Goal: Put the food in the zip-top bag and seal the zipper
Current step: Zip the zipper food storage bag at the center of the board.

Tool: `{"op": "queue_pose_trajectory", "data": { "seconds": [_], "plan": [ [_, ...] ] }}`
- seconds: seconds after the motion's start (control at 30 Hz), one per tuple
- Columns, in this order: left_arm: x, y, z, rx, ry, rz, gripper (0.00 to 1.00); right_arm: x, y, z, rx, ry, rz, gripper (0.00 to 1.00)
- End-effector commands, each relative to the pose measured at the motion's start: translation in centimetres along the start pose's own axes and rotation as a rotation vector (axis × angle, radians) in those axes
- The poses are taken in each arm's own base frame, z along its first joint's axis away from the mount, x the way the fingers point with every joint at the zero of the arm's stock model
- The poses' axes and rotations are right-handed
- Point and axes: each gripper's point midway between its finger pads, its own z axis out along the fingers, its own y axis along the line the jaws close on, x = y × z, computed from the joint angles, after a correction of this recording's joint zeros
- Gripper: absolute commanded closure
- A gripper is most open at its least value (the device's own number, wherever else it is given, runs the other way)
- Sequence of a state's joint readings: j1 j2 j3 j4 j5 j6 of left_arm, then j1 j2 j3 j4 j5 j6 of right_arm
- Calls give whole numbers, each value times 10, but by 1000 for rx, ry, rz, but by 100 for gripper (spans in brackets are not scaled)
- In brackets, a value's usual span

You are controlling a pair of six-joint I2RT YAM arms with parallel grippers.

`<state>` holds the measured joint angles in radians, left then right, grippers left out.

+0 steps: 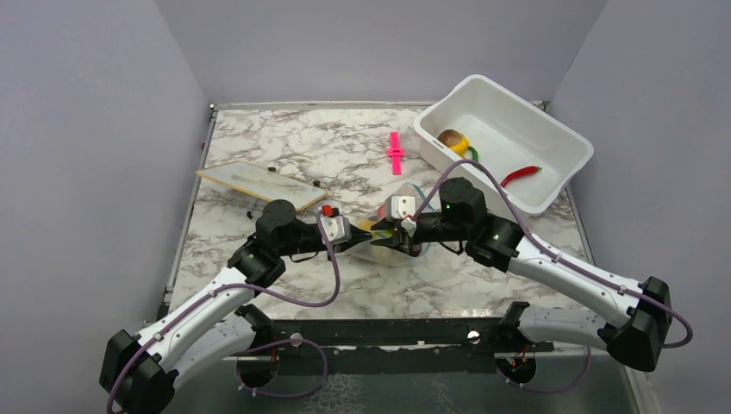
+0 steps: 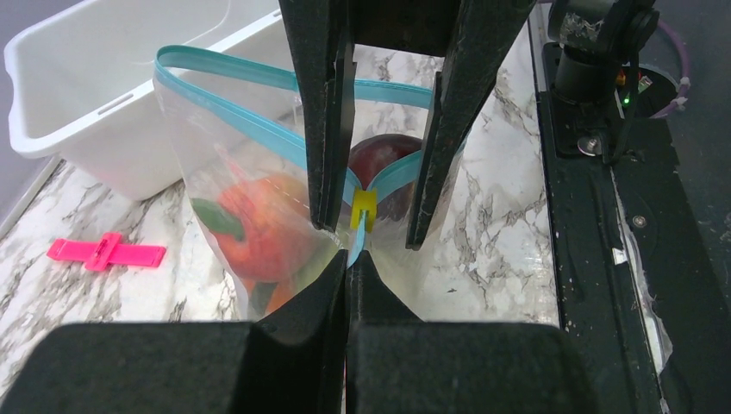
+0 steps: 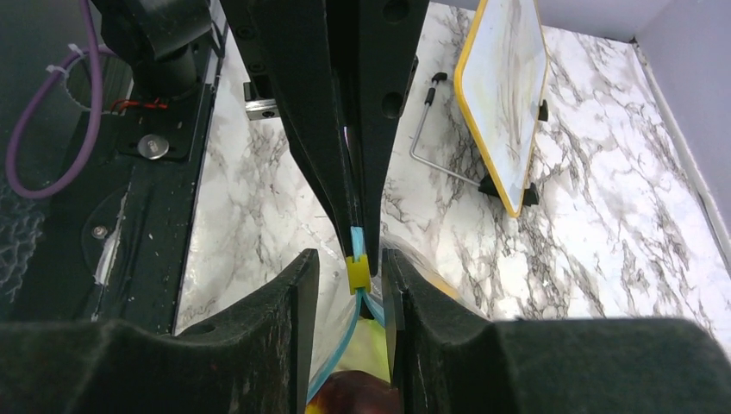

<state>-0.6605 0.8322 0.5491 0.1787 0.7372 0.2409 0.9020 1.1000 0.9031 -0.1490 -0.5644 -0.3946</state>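
The clear zip-top bag (image 1: 393, 247) lies between both grippers at mid-table. Its light blue zipper (image 2: 250, 121) gapes open toward the tub side. My left gripper (image 2: 347, 263) is shut on the closed end of the zipper strip. A yellow slider (image 3: 358, 272) sits on the zipper just past that grip. My right gripper (image 3: 351, 259) stands open around the slider, one finger on each side with small gaps. In the bag are an orange piece (image 2: 267, 228) and a dark red piece (image 2: 384, 159). More food lies in the tub: a brown-yellow piece (image 1: 452, 140) and a red chili (image 1: 520, 175).
The white tub (image 1: 552, 185) stands at the back right, close behind the bag. A bright pink clip (image 1: 396, 153) lies on the marble left of the tub. A pale yellowish board (image 1: 259, 184) on small feet sits at the left.
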Motion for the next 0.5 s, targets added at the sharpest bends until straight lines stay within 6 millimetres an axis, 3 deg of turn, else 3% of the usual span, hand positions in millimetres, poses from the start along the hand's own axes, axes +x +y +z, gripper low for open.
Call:
{"op": "queue_pose_trajectory", "data": {
  "seconds": [0.0, 0.07, 0.27, 0.47],
  "plan": [
    [-16, -3, -1, 24, -54, 47, 100, -10, -11, 2, 31, -17, -63, 67],
    [-16, -2, -1, 22, -52, 46, 100, -10, -11, 2, 30, -14, -72, 70],
    [-15, -1, -2, 13, -51, 55, 100, -13, -13, -3, 56, -27, -93, 99],
    [-29, -11, -7, 35, -130, 114, 100, -10, -15, -13, 90, 0, -104, 99]
  ]
}}
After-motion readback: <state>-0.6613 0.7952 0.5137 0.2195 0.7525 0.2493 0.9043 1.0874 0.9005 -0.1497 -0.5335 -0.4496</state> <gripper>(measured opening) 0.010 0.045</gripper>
